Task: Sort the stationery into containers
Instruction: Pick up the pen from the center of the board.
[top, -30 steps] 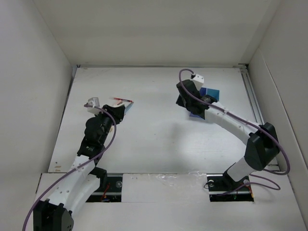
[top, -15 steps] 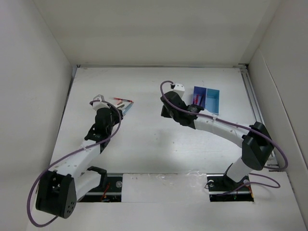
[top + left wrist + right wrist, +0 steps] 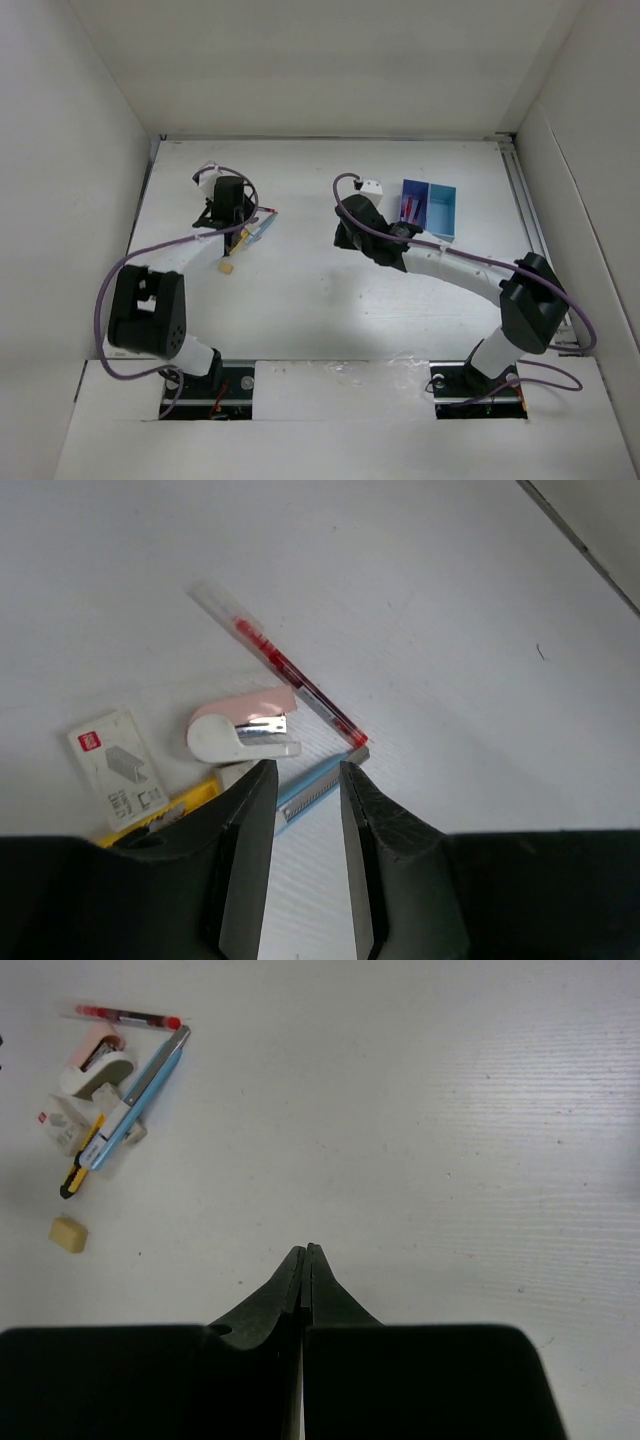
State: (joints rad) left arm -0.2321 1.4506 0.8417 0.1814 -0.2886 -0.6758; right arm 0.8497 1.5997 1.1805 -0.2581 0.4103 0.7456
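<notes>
A pile of stationery lies at the table's left: a red pen (image 3: 285, 670), a light-blue cutter (image 3: 315, 785), a pink stapler (image 3: 245, 730), a staple box (image 3: 115, 765) and a yellow cutter (image 3: 170, 815). My left gripper (image 3: 305, 770) is open above the pile, its jaws over the light-blue cutter, holding nothing. A tan eraser (image 3: 227, 267) lies apart, nearer the front. The joined trays, dark blue (image 3: 413, 190) and cyan (image 3: 441, 208), stand at the back right; red pens (image 3: 408, 207) lie in the dark blue one. My right gripper (image 3: 345, 240) is shut and empty, left of the trays.
The right wrist view shows the pile at its upper left, with the light-blue cutter (image 3: 140, 1095) and the eraser (image 3: 68, 1232), and bare table ahead of the shut jaws. White walls enclose the table on three sides. Purple cables loop over both arms.
My left arm has swung out toward the back left and its gripper now hangs over the pile; the eraser it covered now shows. My right gripper moved left off the trays.
</notes>
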